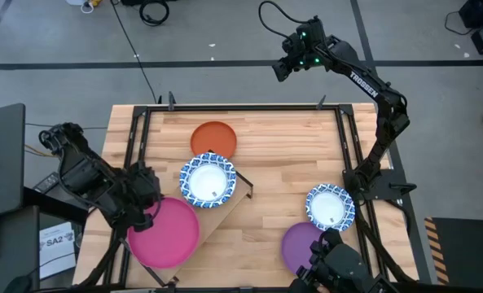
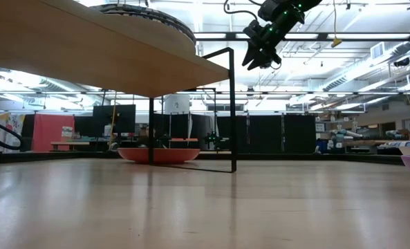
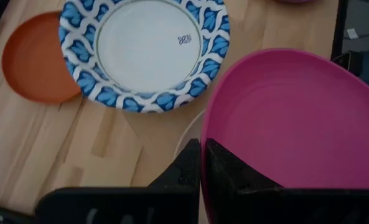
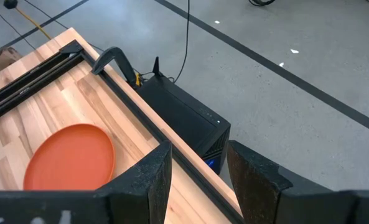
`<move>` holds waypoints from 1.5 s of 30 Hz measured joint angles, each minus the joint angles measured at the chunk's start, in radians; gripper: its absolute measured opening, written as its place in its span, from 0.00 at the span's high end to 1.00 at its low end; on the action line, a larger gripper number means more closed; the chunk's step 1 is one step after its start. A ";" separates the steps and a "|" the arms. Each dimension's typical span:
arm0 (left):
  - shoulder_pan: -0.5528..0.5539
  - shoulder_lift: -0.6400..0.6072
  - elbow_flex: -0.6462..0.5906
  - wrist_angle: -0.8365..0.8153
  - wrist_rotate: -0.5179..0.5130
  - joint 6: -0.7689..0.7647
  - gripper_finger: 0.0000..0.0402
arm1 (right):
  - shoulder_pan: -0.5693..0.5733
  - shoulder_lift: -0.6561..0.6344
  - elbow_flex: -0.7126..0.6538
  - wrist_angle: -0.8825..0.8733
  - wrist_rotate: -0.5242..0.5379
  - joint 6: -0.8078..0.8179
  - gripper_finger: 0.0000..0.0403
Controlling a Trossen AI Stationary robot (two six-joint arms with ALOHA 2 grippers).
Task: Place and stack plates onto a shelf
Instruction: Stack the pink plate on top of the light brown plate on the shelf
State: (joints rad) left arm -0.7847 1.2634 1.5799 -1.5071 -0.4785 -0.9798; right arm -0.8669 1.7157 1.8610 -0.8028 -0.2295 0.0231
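Note:
My left gripper (image 1: 147,216) is shut on the magenta plate (image 1: 166,233) at the table's near left. The shelf (image 1: 225,205) stands on thin black legs (image 2: 232,111) and carries a blue-and-white plate (image 1: 208,181) on its board. The orange plate (image 1: 213,138) lies flat on the table beyond the shelf. A second blue-and-white plate (image 1: 331,206) and the purple plate (image 1: 300,244) lie at the near right. My right gripper (image 1: 282,69) is open, raised high beyond the table's far edge. My left gripper pinches the magenta plate's rim (image 3: 204,134) between its two fingers: one finger (image 3: 234,174) lies on the plate's upper face and the other (image 3: 183,171) is outside, under the rim. The plate sits tilted in the hold and looks lifted off the table.
A black metal frame (image 1: 139,146) runs along the table's edges, with a clamp (image 4: 112,59) at the far edge. A dark box (image 4: 184,121) stands on the floor beyond that edge. Bare wood (image 1: 298,155) lies between the shelf and the right-hand plates.

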 joint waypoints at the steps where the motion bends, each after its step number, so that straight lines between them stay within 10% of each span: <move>1: -0.005 0.001 0.000 -0.009 -0.004 -0.013 0.96 | 0.000 0.000 0.000 0.000 0.000 0.000 0.60; 45: -0.078 0.006 -0.165 -0.026 0.040 -0.247 0.91 | 0.000 0.000 0.000 0.000 0.000 0.000 0.60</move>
State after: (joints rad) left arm -0.8627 1.2697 1.4147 -1.5331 -0.4389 -1.2270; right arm -0.8669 1.7157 1.8610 -0.8032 -0.2295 0.0231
